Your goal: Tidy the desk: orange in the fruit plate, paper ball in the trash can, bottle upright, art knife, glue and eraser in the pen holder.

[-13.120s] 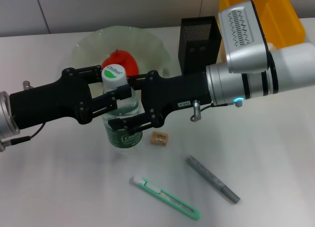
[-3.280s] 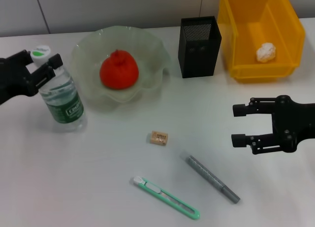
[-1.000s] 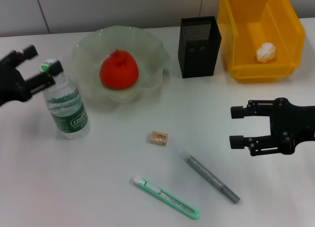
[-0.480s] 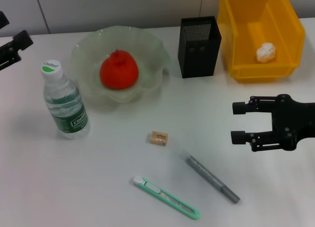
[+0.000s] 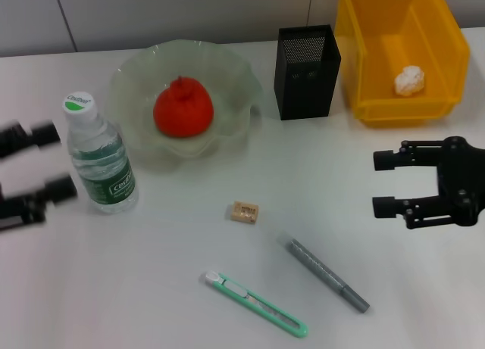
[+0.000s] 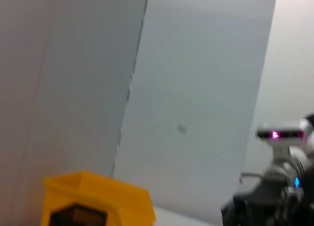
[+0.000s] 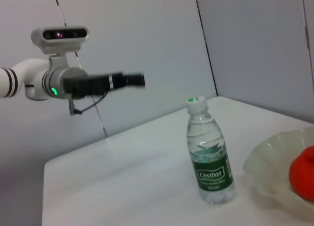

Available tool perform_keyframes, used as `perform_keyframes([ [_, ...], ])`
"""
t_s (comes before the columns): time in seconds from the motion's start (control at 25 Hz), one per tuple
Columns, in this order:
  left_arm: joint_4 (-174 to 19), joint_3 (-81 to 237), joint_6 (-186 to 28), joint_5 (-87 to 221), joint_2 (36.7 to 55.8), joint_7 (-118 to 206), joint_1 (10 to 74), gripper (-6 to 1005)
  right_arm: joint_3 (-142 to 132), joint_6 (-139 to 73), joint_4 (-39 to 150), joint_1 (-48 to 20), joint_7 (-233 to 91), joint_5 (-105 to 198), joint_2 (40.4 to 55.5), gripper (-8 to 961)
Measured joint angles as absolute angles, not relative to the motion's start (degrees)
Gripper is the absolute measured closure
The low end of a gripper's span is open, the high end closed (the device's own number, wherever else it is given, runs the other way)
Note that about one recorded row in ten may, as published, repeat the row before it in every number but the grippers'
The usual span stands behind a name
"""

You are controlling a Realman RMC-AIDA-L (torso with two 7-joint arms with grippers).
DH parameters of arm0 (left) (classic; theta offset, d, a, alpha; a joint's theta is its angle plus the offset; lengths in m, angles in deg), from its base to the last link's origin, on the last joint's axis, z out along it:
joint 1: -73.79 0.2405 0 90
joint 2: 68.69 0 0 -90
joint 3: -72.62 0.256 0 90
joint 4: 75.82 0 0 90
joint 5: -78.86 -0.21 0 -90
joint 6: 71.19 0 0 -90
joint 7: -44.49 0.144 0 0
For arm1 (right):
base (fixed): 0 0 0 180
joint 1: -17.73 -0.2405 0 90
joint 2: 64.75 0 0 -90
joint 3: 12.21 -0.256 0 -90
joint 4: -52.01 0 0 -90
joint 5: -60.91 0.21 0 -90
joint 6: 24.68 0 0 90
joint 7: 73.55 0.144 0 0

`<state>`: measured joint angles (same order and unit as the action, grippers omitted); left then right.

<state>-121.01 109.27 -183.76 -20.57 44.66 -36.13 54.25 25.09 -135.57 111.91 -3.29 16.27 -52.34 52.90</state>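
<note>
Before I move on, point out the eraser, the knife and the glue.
eraser (image 5: pixel 245 211), head view, middle of its top face
knife (image 5: pixel 256 304), head view, middle of the green handle
glue (image 5: pixel 326 274), head view, middle of the grey barrel

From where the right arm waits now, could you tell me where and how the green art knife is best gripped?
Grip the art knife across its narrow width near mid-body, coming straight down from above. It lies flat and diagonal on the table, white tip toward the bottle side, so the jaws should turn square to that long axis. The glue stick lies apart, leaving room. The right gripper looks open.
</note>
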Motion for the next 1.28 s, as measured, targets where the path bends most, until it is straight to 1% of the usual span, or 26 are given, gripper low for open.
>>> perform_keyframes([
  [0.28, -118.78, 109.34, -183.84, -28.55, 44.75, -34.28, 53.61, 144, 25.89, -140.76, 123.79, -4.02, 26.19, -53.57, 52.58, 175],
  [0.36, -118.79, 109.36, -183.65, -31.58, 45.42, -31.52, 53.61, 145, 27.66, -143.22, 130.31, -6.27, 33.63, -55.73, 52.22, 175],
  [0.44, -118.76, 109.36, -183.48, -32.72, 45.75, -30.40, 53.58, 145, 28.79, -143.99, 132.22, -7.13, 36.61, -56.39, 52.02, 175],
  [0.52, -118.51, 109.36, -183.19, -34.35, 46.22, -28.75, 53.55, 145, 31.93, -144.89, 135.41, -9.31, 42.04, -57.45, 51.41, 175],
  [0.56, -118.45, 109.36, -183.09, -34.82, 46.38, -28.19, 53.57, 145, 35.31, -145.78, 137.03, -12.35, 47.71, -58.97, 50.58, 175],
  [0.6, -118.37, 109.35, -183.04, -35.51, 46.67, -26.98, 53.76, 145, 35.31, -145.78, 137.03, -12.35, 47.71, -58.97, 50.58, 175],
  [0.72, -118.35, 109.42, -183.22, -35.83, 46.86, -24.86, 54.51, 145, 40.20, -146.12, 136.09, -18.03, 56.55, -61.87, 49.67, 176],
  [0.8, -118.36, 109.51, -183.33, -35.86, 46.80, -23.62, 55.25, 145, 42.34, -145.97, 134.31, -21.61, 60.34, -64.01, 49.51, 176],
  [0.84, -118.35, 109.65, -183.35, -35.89, 46.73, -23.31, 55.51, 145, 43.40, -145.81, 132.96, -23.86, 62.23, -65.80, 49.65, 176],
  [0.92, -118.35, 110.28, -183.42, -35.93, 46.35, -22.79, 56.19, 145, 45.18, -145.43, 130.97, -27.10, 64.62, -68.72, 50.43, 176],
  [0.96, -118.35, 110.60, -183.45, -35.98, 46.11, -22.63, 56.49, 145, 47.59, -144.32, 128.68, -30.45, 66.93, -72.77, 51.70, 175],
  [1.0, -118.34, 110.85, -183.50, -36.14, 45.89, -22.52, 56.76, 145, 47.59, -144.32, 128.68, -30.45, 66.93, -72.77, 51.70, 175],
  [1.12, -118.29, 111.36, -183.76, -37.41, 45.36, -22.41, 57.07, 145, 50.65, -142.46, 125.02, -34.44, 69.62, -77.43, 53.59, 174],
  [1.16, -118.29, 111.36, -183.76, -37.41, 45.36, -22.41, 57.07, 145, 52.76, -141.11, 122.04, -36.82, 71.40, -78.71, 54.27, 174],
  [1.28, -118.21, 111.51, -184.43, -38.87, 44.93, -21.89, 57.30, 145, 55.23, -139.05, 118.74, -38.79, 73.19, -78.94, 54.51, 175],
])
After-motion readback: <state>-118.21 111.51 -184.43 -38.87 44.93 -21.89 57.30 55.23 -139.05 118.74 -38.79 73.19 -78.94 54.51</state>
